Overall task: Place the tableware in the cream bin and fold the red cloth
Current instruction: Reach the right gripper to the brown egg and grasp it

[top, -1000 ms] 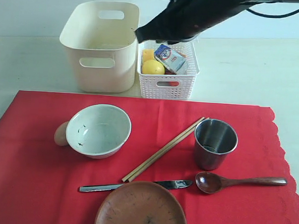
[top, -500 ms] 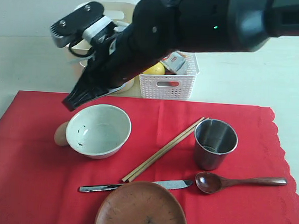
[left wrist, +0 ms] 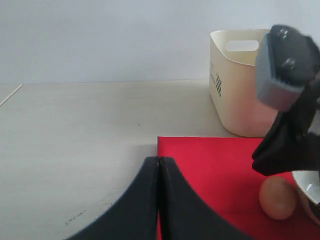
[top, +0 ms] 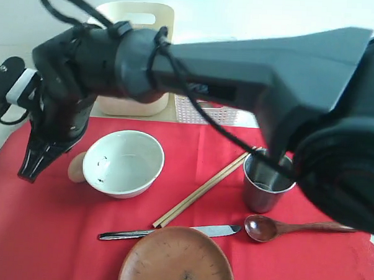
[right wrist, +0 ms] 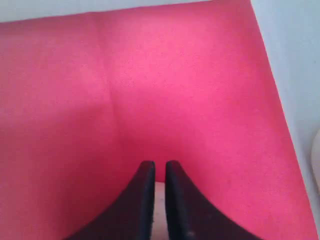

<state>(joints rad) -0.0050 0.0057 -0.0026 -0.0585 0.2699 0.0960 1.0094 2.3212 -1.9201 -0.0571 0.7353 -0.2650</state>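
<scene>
Exterior view: the right arm (top: 252,74) fills the upper frame, reaching from the right edge across to the left. There the right gripper (top: 29,170) points down over the left part of the red cloth (top: 59,233), just left of the egg (top: 76,167). In the right wrist view its fingers stand a thin slit apart with nothing between them.

The left gripper (left wrist: 159,164), seen only in the left wrist view, has its fingers pressed together on nothing, above the table (left wrist: 75,140) by a corner of the cloth.

The cloth lies flat across the whole lower frame. The cream bin (top: 140,14) stands upper centre-left behind the arm, off the cloth. The white basket (top: 216,113) is beside it on the right, mostly hidden.

On the cloth:
- the plate (top: 177,260) at bottom centre, cut by the frame edge
- the bowl (top: 124,163) left of centre
- the cup (top: 265,196) right of centre
- the chopsticks (top: 200,190) slanting between bowl and cup
- the spoon (top: 282,228) below the cup
- the knife (top: 124,234) along the plate's upper rim
- the egg against the bowl's left side
</scene>
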